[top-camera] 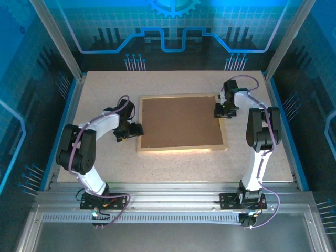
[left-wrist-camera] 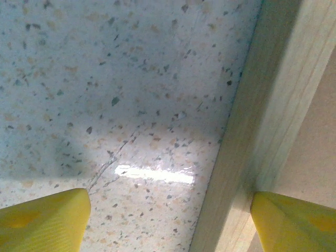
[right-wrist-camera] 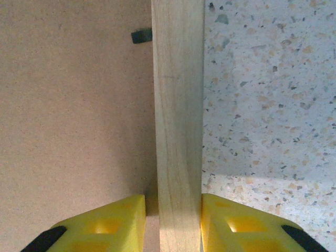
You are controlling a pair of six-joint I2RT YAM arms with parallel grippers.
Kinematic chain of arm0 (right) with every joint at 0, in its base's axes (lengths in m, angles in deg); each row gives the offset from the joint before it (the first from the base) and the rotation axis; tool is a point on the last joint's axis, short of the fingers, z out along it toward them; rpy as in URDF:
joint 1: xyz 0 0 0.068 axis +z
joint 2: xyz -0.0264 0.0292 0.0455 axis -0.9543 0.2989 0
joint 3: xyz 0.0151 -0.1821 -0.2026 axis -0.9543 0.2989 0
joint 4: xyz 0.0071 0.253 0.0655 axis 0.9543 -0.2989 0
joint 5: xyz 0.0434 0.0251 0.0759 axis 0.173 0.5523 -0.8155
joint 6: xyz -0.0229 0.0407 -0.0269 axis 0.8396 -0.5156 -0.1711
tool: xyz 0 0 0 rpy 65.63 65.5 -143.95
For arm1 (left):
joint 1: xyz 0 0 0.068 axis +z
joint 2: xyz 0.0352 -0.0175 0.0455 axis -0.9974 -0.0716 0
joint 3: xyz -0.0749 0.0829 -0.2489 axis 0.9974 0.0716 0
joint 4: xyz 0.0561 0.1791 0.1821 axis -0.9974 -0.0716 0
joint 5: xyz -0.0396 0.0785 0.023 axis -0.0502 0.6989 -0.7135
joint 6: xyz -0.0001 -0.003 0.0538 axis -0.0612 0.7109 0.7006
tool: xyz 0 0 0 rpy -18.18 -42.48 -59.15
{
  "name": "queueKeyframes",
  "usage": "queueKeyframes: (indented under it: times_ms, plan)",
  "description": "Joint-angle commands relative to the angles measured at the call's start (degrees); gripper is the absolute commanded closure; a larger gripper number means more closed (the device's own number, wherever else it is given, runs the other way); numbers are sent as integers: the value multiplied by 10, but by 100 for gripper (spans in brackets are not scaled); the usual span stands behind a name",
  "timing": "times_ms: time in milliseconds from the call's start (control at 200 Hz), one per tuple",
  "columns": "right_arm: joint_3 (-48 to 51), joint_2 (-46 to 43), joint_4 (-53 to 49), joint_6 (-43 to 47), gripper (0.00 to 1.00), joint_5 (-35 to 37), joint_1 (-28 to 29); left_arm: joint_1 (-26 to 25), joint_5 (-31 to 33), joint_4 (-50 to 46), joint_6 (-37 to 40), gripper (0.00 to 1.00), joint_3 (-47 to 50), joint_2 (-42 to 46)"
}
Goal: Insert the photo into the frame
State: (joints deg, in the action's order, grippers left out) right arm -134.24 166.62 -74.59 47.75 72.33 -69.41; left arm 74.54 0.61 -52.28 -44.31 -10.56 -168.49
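Observation:
The frame (top-camera: 181,148), thin light wood, lies flat in the middle of the table with a plain brown backing board (top-camera: 181,122) filling it. The photo is hidden. My right gripper (top-camera: 220,111) is at the frame's right side. In the right wrist view the wooden rail (right-wrist-camera: 178,131) runs between the yellow fingers (right-wrist-camera: 239,226), and the gripper (right-wrist-camera: 173,226) is shut on it. My left gripper (top-camera: 135,130) is at the frame's left side. In the left wrist view it (left-wrist-camera: 168,226) stands open astride the left rail (left-wrist-camera: 262,115), one fingertip (left-wrist-camera: 42,220) over the table and the other past the rail.
The table (top-camera: 105,94) is speckled stone-look, with metal posts and blue panels around it. A small dark tab (right-wrist-camera: 140,35) sits on the backing board against the right rail. Bare tabletop (left-wrist-camera: 115,79) lies left of the frame.

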Motion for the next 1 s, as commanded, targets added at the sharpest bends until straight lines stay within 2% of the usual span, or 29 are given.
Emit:
queueKeyframes:
  times_ms: [0, 400, 690, 996]
  plan:
    - [0, 5, -20, 1, 67, -31, 8, 4, -16, 22, 6, 18, -15, -28]
    - [-5, 12, -20, 2, 68, -44, 16, -34, -53, 47, -19, 18, 16, -89]
    - [-7, 17, -20, 2, 68, -55, 27, -76, 21, -31, 10, 18, -37, -139]
    - [-10, 18, -20, 2, 68, -60, 30, -101, 18, -48, 18, 18, -68, -174]
